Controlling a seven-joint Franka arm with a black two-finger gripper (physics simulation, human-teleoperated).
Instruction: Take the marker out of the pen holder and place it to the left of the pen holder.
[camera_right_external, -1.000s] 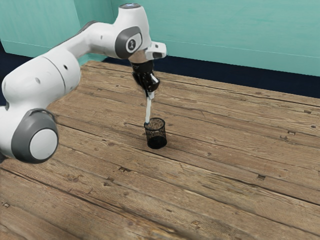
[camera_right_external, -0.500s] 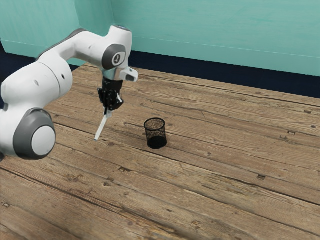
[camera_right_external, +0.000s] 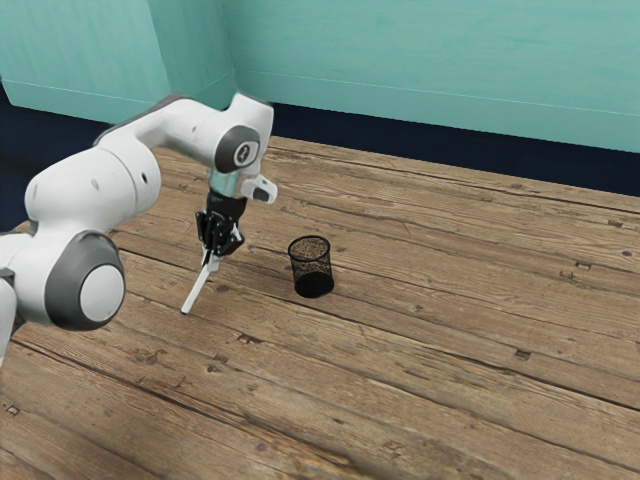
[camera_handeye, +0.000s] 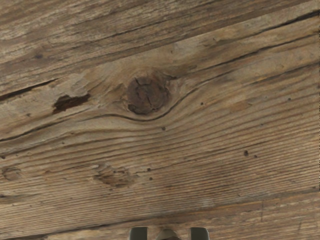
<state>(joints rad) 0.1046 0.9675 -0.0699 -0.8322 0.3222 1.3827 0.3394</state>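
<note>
A robot's black hand (camera_right_external: 211, 257) gripped a white marker (camera_right_external: 196, 289), which slanted down toward a wooden counter (camera_right_external: 450, 350). The marker was outside the upright black mesh pen holder (camera_right_external: 313, 286), toward the exterior view's left; whether its tip touched wood was unclear.

The white arm (camera_right_external: 90, 190) with grey joint covers enters from the exterior view's left. Its black tool (camera_right_external: 210, 259) grips the white marker (camera_right_external: 197, 289) at its upper part. Marker is tilted, lower end toward the exterior view's left; contact with the desk (camera_right_external: 430, 340) cannot be determined. The black mesh pen holder (camera_right_external: 313, 286) stands upright on the desk, apart from the marker, toward the exterior view's right. Desk: worn brown planks. Behind: teal wall (camera_right_external: 430, 70).
</note>
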